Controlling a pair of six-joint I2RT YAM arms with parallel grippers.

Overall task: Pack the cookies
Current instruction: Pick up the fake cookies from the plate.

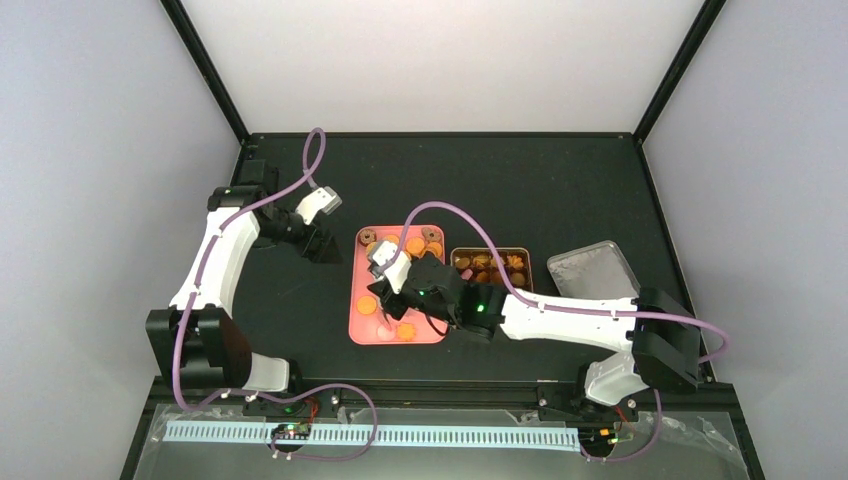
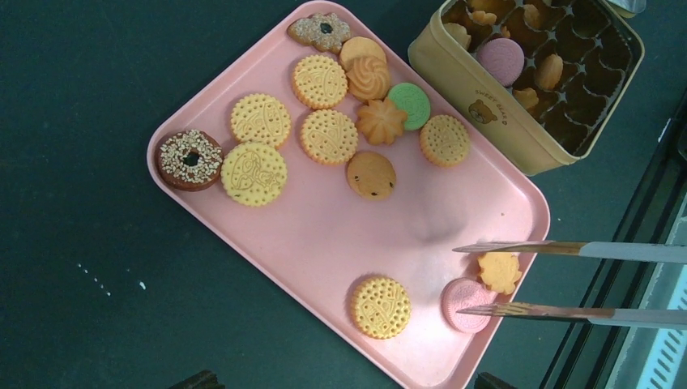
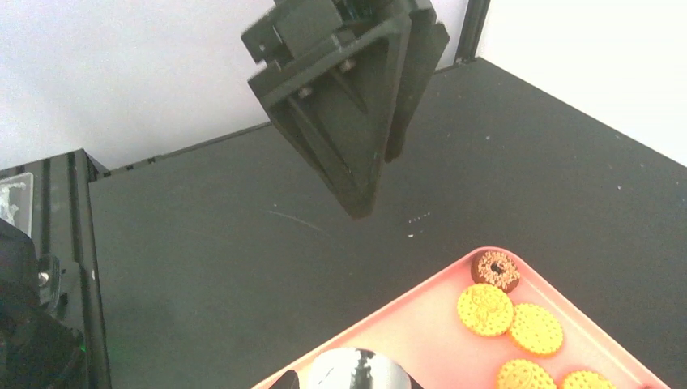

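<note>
Several cookies [image 2: 324, 121] lie on a pink tray [image 2: 324, 235], mostly yellow and orange, with a green one and a sprinkled dark ring and a sprinkled tan flower. Others fill a tan tin [image 2: 526, 89]. My right gripper [image 1: 385, 290] hovers over the tray, shut on metal tongs [image 2: 567, 249]. The tongs' tines are spread around a small orange flower cookie [image 2: 498, 271], which touches neither tine. A pink cookie [image 2: 463, 304] lies beside it and a yellow one [image 2: 380, 306] to its left. My left gripper [image 1: 322, 245] stands open and empty left of the tray.
The tin [image 1: 490, 268] stands just right of the tray [image 1: 355, 300]. Its silver lid [image 1: 592, 270] lies further right on the black table. The right arm stretches across in front of the tin. The table's front rail runs close by the tray corner.
</note>
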